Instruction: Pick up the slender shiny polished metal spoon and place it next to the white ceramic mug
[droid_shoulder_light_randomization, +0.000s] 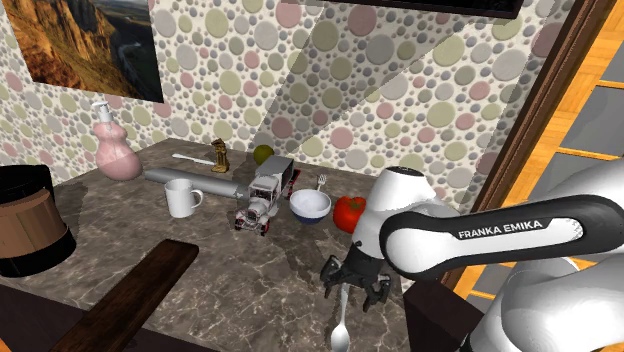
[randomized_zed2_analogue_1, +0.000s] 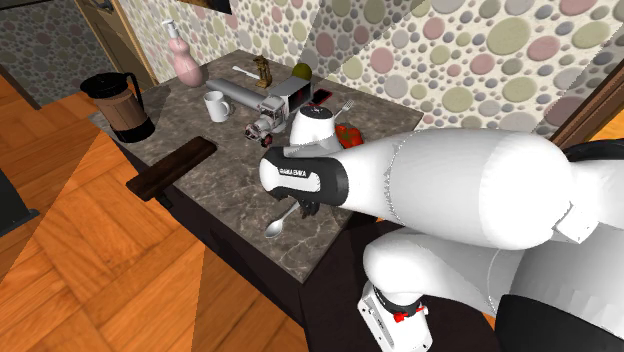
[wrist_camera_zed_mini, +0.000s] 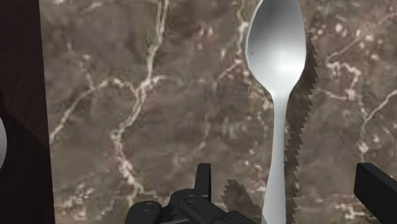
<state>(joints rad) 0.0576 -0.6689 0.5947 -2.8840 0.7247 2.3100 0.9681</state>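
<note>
Spoon (wrist_camera_zed_mini: 275, 57) on marble counter (wrist_camera_zed_mini: 127, 95), handle between fingers of gripper (wrist_camera_zed_mini: 289, 173), touched by neither; bowl ahead of fingertips; jaws spread, gripping nothing; white mug (droid_shoulder_light_randomization: 183, 197) well beyond gripper

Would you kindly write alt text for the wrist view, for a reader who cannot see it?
A slender shiny metal spoon lies on a brown white-veined marble counter, bowl pointing away from the robot's hand. Its handle runs between the two black fingers, which stand apart without touching it.
</note>
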